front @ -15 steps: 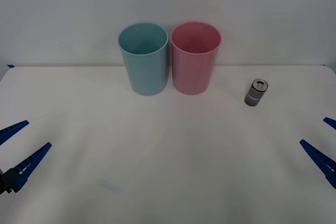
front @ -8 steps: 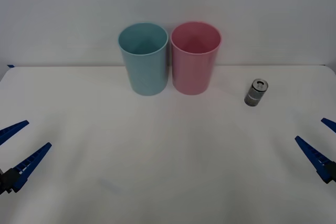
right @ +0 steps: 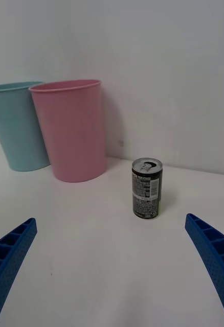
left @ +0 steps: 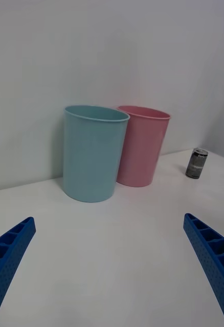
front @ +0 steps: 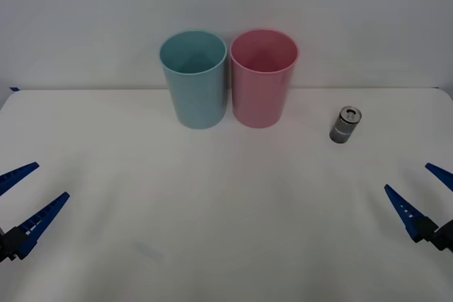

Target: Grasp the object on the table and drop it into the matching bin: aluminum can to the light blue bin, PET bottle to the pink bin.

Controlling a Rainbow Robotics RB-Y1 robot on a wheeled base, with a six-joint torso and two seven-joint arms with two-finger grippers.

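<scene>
White worktop [front: 226,203] seen against plain pale wall. Left end effector [front: 21,203] held well above worktop at near left edge, blue fingers spread, nothing gripped. Right end effector [front: 419,192] held well above worktop at near right edge, fingers spread, nothing gripped. Aluminum can [front: 345,125] stood upright ahead of right end effector, apart from it: silver-grey, dark band, shiny pull-tab top. Pink bin [front: 263,79] beyond can, leftward; light blue bin [front: 194,79] just beside it.
</scene>
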